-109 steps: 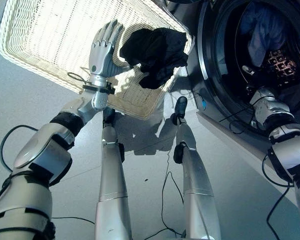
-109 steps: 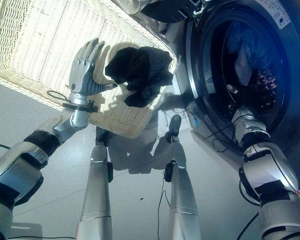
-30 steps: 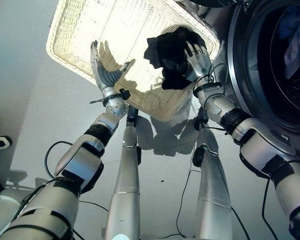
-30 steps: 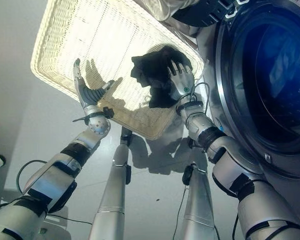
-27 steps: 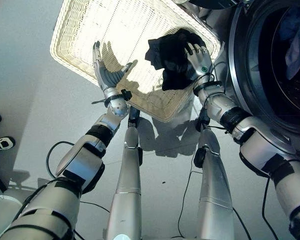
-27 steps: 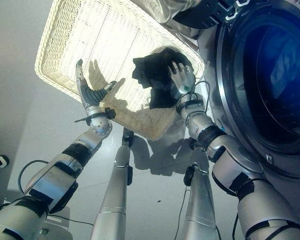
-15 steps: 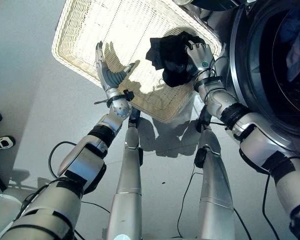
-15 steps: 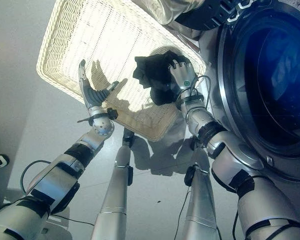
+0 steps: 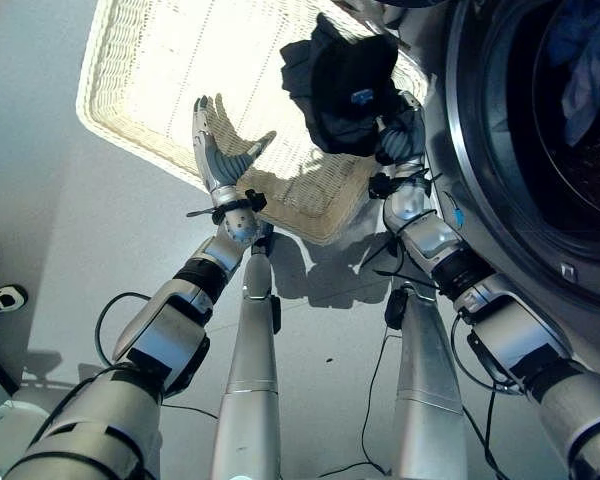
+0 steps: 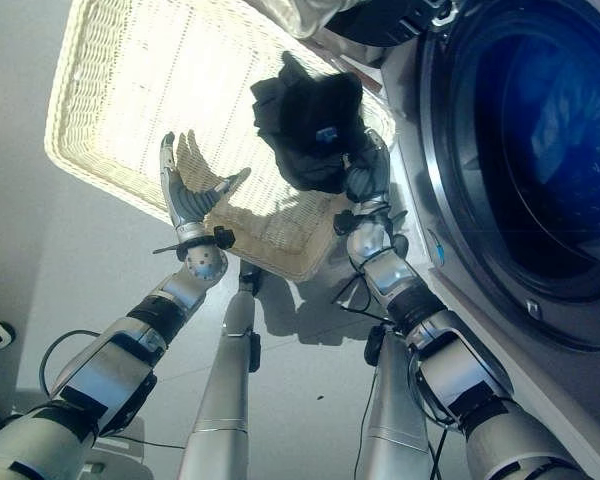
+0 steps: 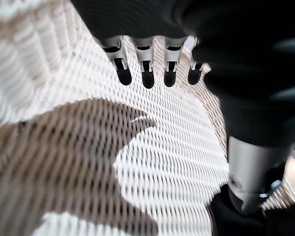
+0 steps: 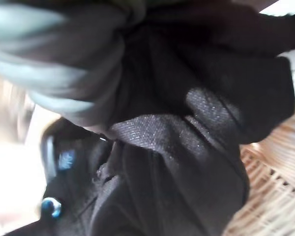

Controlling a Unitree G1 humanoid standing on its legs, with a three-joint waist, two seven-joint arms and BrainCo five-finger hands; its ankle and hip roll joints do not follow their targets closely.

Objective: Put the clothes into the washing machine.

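The right hand is reaching up over the basket's near right corner, its fingers curling round a black garment and clamping it. The left hand is hovering over the basket's near rim, palm facing right, fingers straight and spread, holding nothing. The garment is hanging bunched and crumpled above the wicker, apparently clear of it, though the head views are making that hard to judge. It is hanging just beside the washing machine's open door ring, with blue cloth already lying inside the drum. Half a second ago the garment was lying in the basket under the right hand; it is higher now.
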